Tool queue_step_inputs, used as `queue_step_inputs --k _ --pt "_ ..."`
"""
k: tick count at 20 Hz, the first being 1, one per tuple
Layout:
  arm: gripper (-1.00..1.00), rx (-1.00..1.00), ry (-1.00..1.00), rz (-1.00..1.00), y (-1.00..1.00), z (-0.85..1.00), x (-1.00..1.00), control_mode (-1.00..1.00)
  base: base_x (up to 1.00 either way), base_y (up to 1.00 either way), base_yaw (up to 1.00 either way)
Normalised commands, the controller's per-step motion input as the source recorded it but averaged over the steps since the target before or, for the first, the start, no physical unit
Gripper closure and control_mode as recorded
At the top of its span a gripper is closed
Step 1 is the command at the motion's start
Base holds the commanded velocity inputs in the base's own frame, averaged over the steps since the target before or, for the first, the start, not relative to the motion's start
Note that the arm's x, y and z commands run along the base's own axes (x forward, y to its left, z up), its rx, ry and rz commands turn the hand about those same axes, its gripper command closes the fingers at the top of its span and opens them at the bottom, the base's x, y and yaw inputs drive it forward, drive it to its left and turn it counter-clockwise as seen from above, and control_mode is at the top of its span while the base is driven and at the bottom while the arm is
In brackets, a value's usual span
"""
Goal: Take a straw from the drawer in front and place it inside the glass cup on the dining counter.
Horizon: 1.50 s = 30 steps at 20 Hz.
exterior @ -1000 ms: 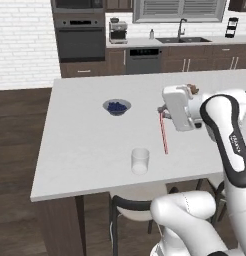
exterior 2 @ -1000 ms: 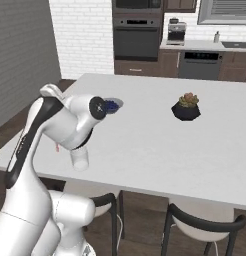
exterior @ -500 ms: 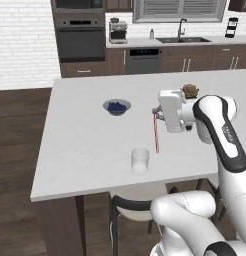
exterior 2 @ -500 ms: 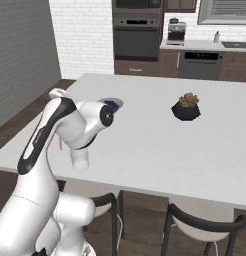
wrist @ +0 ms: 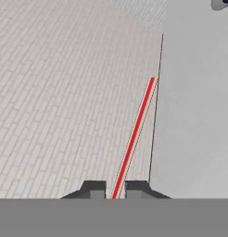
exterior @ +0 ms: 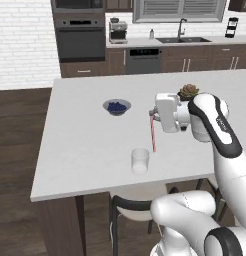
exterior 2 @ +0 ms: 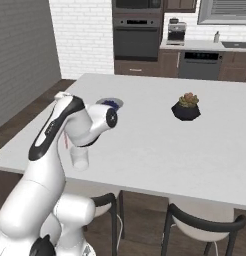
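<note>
My gripper (exterior: 154,114) is shut on the top end of the thin red straw (exterior: 153,134), which hangs nearly upright over the white dining counter (exterior: 85,150). The short clear glass cup (exterior: 140,161) stands near the counter's front edge, just left of and beyond the straw's lower tip, apart from it. From the right base view the arm hides most of the straw (exterior 2: 65,141), and the glass cup (exterior 2: 79,159) sits below the hand. In the hand view the straw (wrist: 134,136) runs up from between the shut fingertips of the gripper (wrist: 115,190). The drawer is out of view.
A small bowl of blue berries (exterior: 116,106) sits left of and beyond the gripper. A potted succulent (exterior: 188,91) stands behind the arm. Dark chairs (exterior 2: 205,225) are tucked under the counter's near edge. Ovens and a sink line the far wall.
The arm has carried the straw a little leftward and away from the counter's near edge, closer to the glass cup. The straw stays gripped.
</note>
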Motion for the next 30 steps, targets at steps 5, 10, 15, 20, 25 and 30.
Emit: queue_step_inputs --k 5,10,15,20,25,30 --pt "1.00 0.00 -0.01 0.04 0.00 -0.19 0.30 -1.00 0.00 0.00 0.00" --pt "1.00 0.00 0.00 0.04 0.00 -0.23 0.21 -1.00 0.00 0.00 0.00" --pt "1.00 0.00 0.00 0.04 0.00 -0.22 0.21 -1.00 0.00 0.00 0.00" --pt "1.00 0.01 0.00 0.05 0.05 -0.23 0.29 -1.00 0.00 0.00 0.00" --pt "1.00 0.01 0.00 0.06 0.07 -0.20 0.38 -1.00 0.00 0.00 0.00" --pt "1.00 0.00 -0.03 0.06 0.01 -0.09 0.30 -1.00 0.00 0.00 0.00"
